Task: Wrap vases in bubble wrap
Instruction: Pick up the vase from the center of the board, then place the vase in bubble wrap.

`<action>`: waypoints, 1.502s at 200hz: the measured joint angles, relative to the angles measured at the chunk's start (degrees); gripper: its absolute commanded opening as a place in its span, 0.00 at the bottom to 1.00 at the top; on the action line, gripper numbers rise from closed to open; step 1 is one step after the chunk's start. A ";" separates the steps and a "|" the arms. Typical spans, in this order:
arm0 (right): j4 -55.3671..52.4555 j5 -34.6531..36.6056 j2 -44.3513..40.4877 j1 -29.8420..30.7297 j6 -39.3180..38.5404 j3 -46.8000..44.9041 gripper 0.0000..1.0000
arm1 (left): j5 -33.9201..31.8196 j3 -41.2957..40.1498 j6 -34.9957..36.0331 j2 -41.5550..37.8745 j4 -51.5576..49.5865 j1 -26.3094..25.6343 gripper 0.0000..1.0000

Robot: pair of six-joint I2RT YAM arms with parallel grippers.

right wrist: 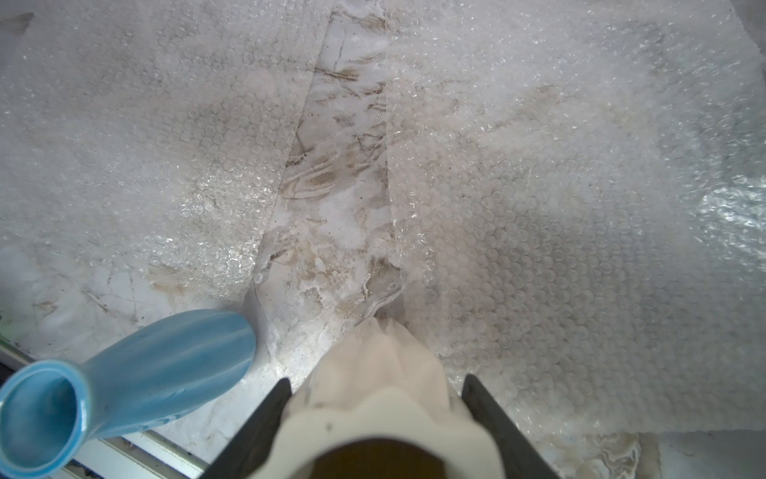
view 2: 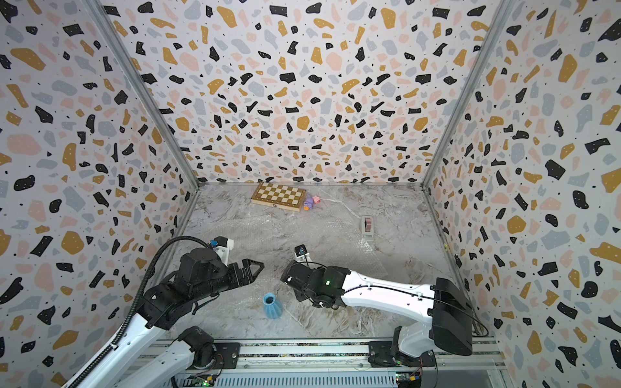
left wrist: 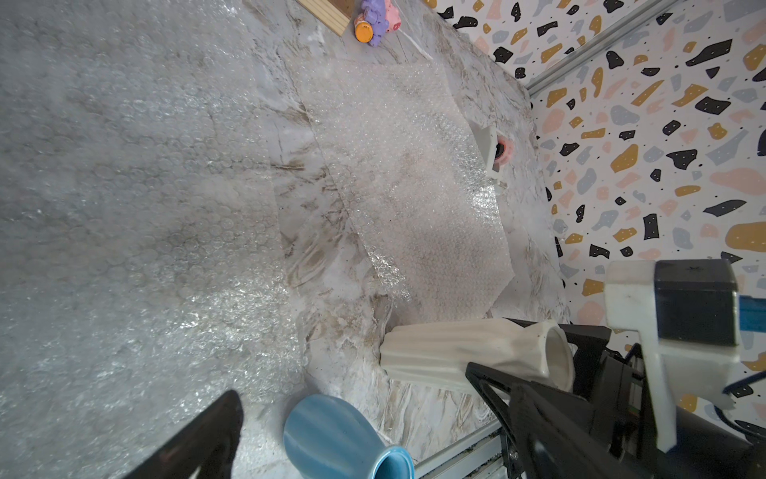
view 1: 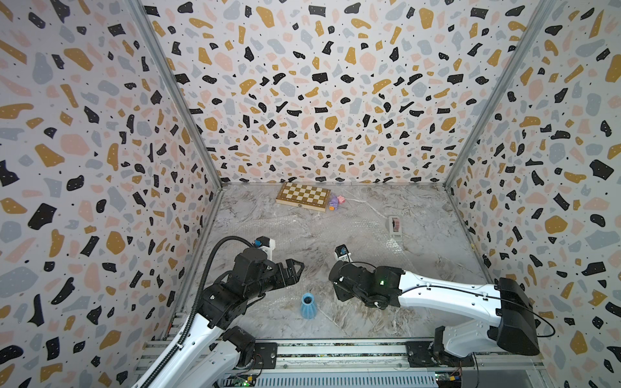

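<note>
My left pincer (view 1: 298, 271) hangs spread wide and empty, its arm reaching low and forward. Just right of it, the ribbed light blue vase (view 1: 307, 306) stands upright on the tabletop (right wrist: 331, 207). The cream-white vase (right wrist: 381, 365) sits between my right pincer's (right wrist: 376, 380) half-spread jaws, at the bubble wrap's (right wrist: 559, 207) edge. I cannot tell if they pinch it. That arm's wrist bends down.

Top views: high up front, looking down on whole table (view 1: 437, 252). Wrist cams close-up; both share blue vase (right wrist: 157, 365).
</note>
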 measured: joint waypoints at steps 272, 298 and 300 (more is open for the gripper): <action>37.70 -71.82 -4.96 -63.21 3.63 -33.55 0.36 | 3.26 25.64 46.84 59.08 21.29 -22.05 0.99; 40.37 -72.28 -3.10 -63.93 5.35 -34.25 0.38 | 5.86 27.61 48.00 65.64 23.43 -22.29 0.99; 40.48 -72.32 -2.91 -63.95 5.44 -34.25 0.38 | 6.01 27.69 48.09 66.03 23.61 -22.34 0.99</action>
